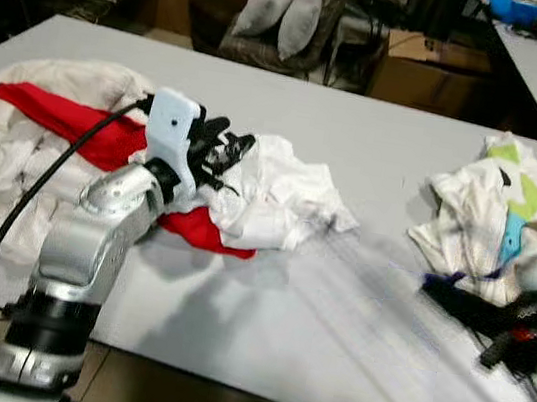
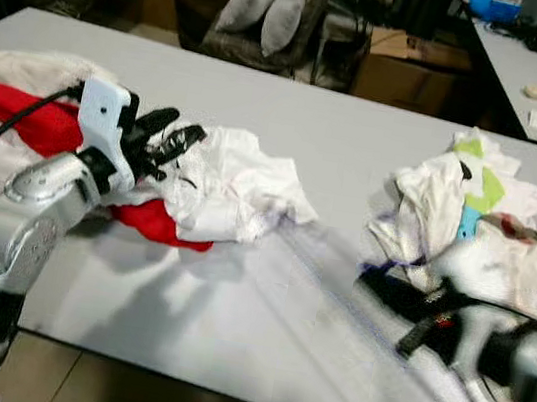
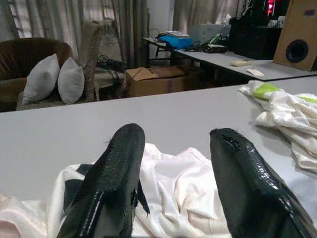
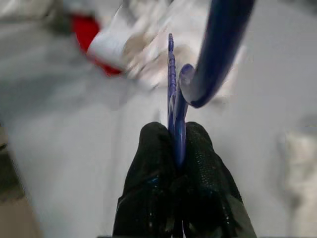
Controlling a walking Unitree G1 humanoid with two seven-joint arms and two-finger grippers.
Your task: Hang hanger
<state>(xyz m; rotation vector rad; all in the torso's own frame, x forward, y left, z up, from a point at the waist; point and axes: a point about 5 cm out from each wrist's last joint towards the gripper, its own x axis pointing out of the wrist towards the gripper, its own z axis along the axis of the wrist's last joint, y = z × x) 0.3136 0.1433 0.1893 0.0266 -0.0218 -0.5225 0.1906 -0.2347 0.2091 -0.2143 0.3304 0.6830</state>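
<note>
Nearest you, at the table's [image 1: 327,351] front edge, your right gripper [image 4: 177,144] was clenched on the blue hanger [image 4: 174,89], pinching its thin flat arm between both pads, probably so the hook stayed free for hanging. In the head views that arm was blurred, low on the right. Farther in, your left gripper [image 3: 176,163] hovered with its fingers spread over the white shirt [image 1: 270,191], gripping nothing, likely poised to take the cloth. Beyond lay a red garment [image 1: 77,127] and, well apart, another clothes pile [image 1: 495,210]. You had no legible writing or labels anywhere.
</note>
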